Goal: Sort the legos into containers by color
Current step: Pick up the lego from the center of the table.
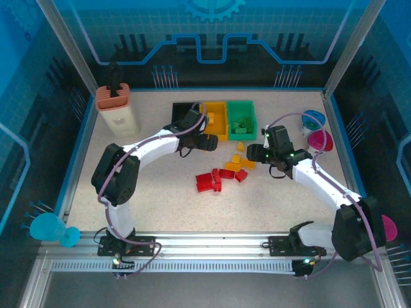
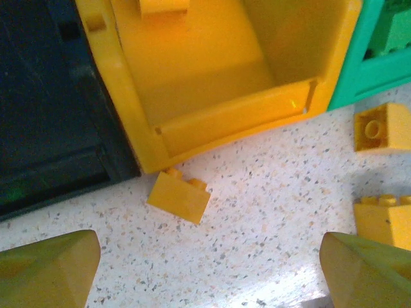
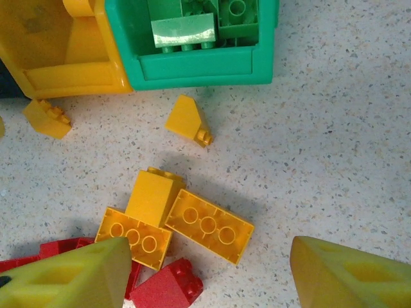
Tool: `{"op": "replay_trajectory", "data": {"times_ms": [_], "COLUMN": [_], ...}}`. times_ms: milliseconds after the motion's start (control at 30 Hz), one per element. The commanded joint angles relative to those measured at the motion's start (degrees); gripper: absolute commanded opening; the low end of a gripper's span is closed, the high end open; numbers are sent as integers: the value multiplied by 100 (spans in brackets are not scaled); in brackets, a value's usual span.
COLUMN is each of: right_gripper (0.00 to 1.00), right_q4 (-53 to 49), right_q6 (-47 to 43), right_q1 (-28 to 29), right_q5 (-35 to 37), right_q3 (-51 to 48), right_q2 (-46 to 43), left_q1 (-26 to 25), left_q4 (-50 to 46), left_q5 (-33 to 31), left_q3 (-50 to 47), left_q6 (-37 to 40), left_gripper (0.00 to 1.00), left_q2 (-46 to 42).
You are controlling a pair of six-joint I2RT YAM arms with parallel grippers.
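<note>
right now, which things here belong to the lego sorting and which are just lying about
Job: red legos, yellow legos, green legos; black bin, yellow bin, green bin.
Lying about: beige box, blue cup, pink cup.

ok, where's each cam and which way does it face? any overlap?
Top external: fixed above and behind the bases, looking down at the table; both arms whole, with left gripper and right gripper.
Left wrist: on the left arm, looking down at the yellow bin and a yellow brick; own fingertips in bottom corners.
Right wrist: on the right arm, looking down at the green bin and yellow legos; own fingertips in bottom corners.
Shared: both wrist views catch the yellow bin beside the green bin.
</note>
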Motion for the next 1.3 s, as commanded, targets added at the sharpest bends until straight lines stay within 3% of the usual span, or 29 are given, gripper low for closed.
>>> {"op": "replay_trajectory", "data": {"times_ms": [0,300,667,1267], "right_gripper": [67,67,67,67], "right_q4": [153,165,235,231], "right_q6": [78,64,58,86], "right_q1": [-17,-35,-78,-111], "right_q5": [-14,13,-25,-51], "right_q3": [-142,-188,-222,-275], "right_q2": [-42,-31,51,2], "left_q1": [-7,-21,-17,-175], "left_q4": [250,68,-78,-109], "left_q5": [-59,-175,-323,-495], "left_q3": [-71,412,819,669], "left_q6": [142,353,519,607], "left_gripper": [89,80,77,37], "left_q2": [136,848,1281,1182]}}
